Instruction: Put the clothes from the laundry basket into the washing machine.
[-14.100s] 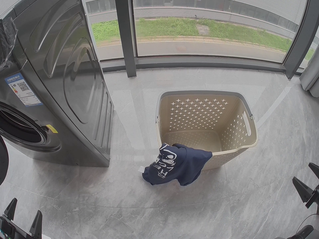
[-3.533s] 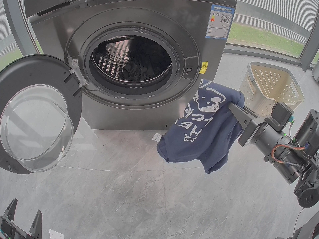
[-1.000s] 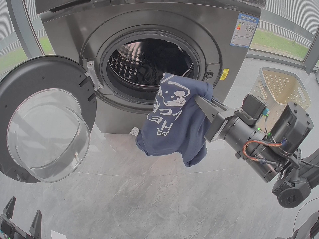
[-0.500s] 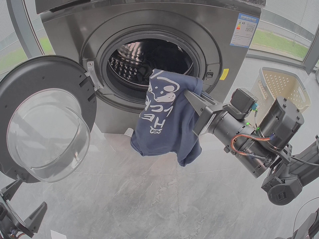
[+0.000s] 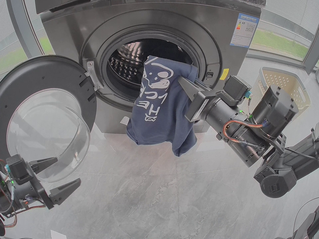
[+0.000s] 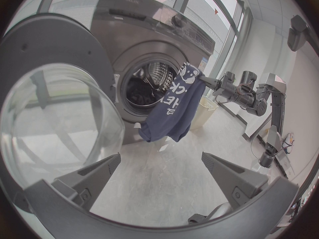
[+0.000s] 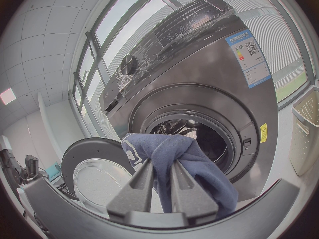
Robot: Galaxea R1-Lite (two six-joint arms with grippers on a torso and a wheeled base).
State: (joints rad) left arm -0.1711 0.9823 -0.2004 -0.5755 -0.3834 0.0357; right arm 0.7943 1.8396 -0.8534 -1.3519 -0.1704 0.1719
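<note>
A navy blue shirt [image 5: 162, 107] with white print hangs from my right gripper [image 5: 182, 82], which is shut on its upper edge just in front of the washing machine's open drum [image 5: 133, 67]. Dark clothes lie inside the drum. In the right wrist view the fingers [image 7: 143, 183] pinch the shirt [image 7: 172, 150] before the drum opening. The left wrist view shows the shirt [image 6: 176, 107] hanging across the opening. My left gripper [image 5: 59, 178] is open and holds nothing, low near the machine's door [image 5: 40, 83]. The beige laundry basket [image 5: 285, 83] stands to the right of the washing machine [image 5: 149, 17].
The round door with its glass bowl [image 5: 46, 133] is swung fully open to the left, close above my left gripper. Grey tiled floor [image 5: 159, 196] lies bare in front of the machine. Windows stand behind the basket.
My right gripper has carried the shirt up and left until its top covers the drum opening. My left gripper has come further into view at the lower left, open.
</note>
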